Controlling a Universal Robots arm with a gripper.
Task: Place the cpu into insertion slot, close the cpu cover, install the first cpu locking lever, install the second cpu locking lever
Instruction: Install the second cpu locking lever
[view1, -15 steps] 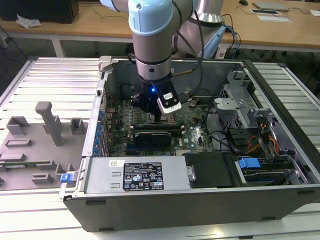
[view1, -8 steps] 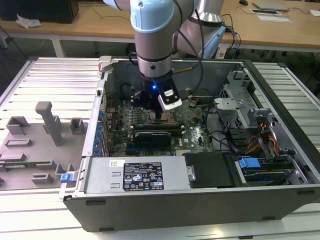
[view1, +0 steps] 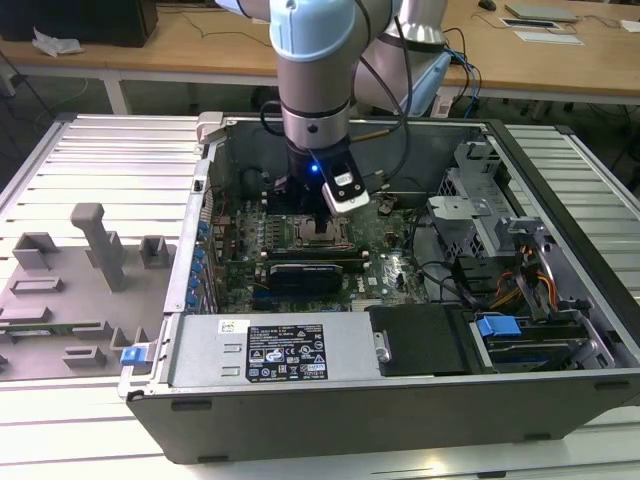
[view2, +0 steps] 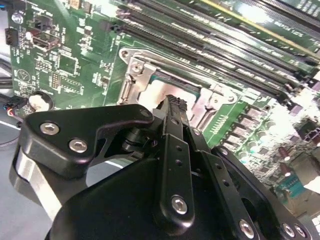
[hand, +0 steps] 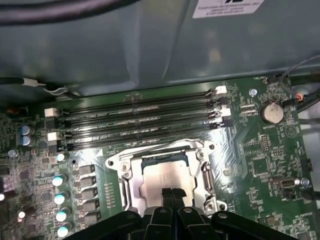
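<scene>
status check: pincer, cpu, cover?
Pincer shut, empty, tips over cpu. Cpu seated in insertion slot. Cpu cover down around it. Nothing in the way.

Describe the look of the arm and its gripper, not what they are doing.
The arm has light blue joint caps and silver-grey tube sections, with a black wrist collar bearing a small blue light. Black cables run along it, and a white-and-black camera module is fixed near the wrist. The gripper is matte black, built of linkage bars fastened with silver screws, ending in narrow black jaws.
</scene>
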